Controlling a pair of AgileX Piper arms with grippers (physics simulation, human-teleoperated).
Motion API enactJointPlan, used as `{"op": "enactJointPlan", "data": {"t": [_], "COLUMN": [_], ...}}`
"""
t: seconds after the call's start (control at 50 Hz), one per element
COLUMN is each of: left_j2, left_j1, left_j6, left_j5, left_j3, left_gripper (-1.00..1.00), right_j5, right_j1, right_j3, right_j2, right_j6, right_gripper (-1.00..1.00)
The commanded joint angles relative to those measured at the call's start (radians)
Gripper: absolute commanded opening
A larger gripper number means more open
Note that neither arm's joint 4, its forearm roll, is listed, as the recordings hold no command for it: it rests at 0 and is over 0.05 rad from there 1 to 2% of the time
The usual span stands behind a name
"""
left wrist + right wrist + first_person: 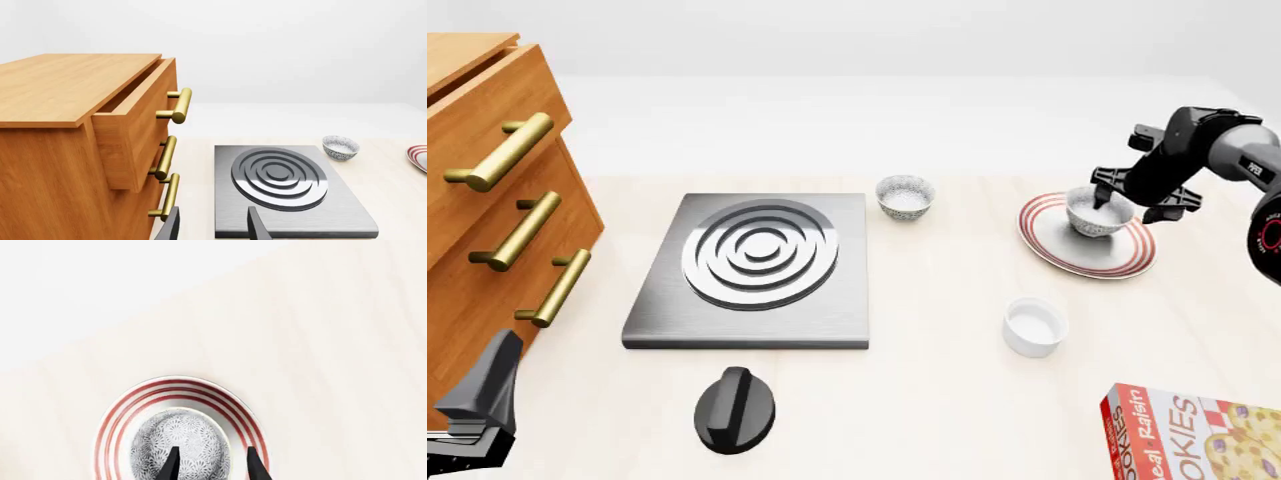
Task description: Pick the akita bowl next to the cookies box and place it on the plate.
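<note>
The right gripper [1098, 203] pinches the bowl's [1093, 219] rim over the plate [1134, 262] at 2 o'clock. Lower fully, then release. The left gripper [212, 227] idles, spread.

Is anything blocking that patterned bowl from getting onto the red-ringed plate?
Nothing visible does. The akita bowl is already over the plate, at the right gripper; the pictures don't settle whether it is resting there.
</note>
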State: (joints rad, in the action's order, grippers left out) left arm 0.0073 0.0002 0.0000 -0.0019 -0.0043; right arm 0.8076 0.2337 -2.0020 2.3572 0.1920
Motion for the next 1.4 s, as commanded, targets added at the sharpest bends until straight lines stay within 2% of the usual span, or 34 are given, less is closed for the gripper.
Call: {"op": "enactJointPlan", "data": {"t": [0.02, 0.32, 0.66, 0.74, 0.78, 0.82, 0.84, 0.86, 1.02, 1.4], "left_j2": [0.000, 0.000, 0.000, 0.000, 0.000, 0.000, 0.000, 0.000, 0.000, 0.000], "left_j1": [0.000, 0.000, 0.000, 0.000, 0.000, 0.000, 0.000, 0.000, 0.000, 0.000], "left_j6": [0.000, 0.000, 0.000, 0.000, 0.000, 0.000, 0.000, 0.000, 0.000, 0.000], "left_j5": [0.000, 0.000, 0.000, 0.000, 0.000, 0.000, 0.000, 0.000, 0.000, 0.000], "left_j3": [0.000, 0.000, 0.000, 0.000, 0.000, 0.000, 0.000, 0.000, 0.000, 0.000], "left_gripper": [1.00, 1.00, 1.00, 1.00, 1.00, 1.00, 1.00, 1.00, 1.00, 1.00], "right_j5": [-0.010, -0.012, -0.005, -0.011, -0.014, -0.017, -0.017, -0.027, -0.057, -0.110], "right_j1": [-0.004, 0.004, 0.004, 0.014, 0.064, 0.063, 0.048, 0.061, 0.065, 0.049], "right_j3": [0.032, 0.046, 0.074, 0.092, 0.093, 0.099, 0.110, 0.130, 0.210, 0.356], "right_j2": [-0.014, -0.060, -0.159, -0.193, -0.212, -0.220, -0.229, -0.256, -0.348, -0.497], "right_j6": [0.006, -0.006, 0.006, -0.004, -0.057, -0.057, -0.038, -0.051, -0.048, -0.015], "right_gripper": [1.00, 1.00, 1.00, 1.00, 1.00, 1.00, 1.00, 1.00, 1.00, 1.00]}}
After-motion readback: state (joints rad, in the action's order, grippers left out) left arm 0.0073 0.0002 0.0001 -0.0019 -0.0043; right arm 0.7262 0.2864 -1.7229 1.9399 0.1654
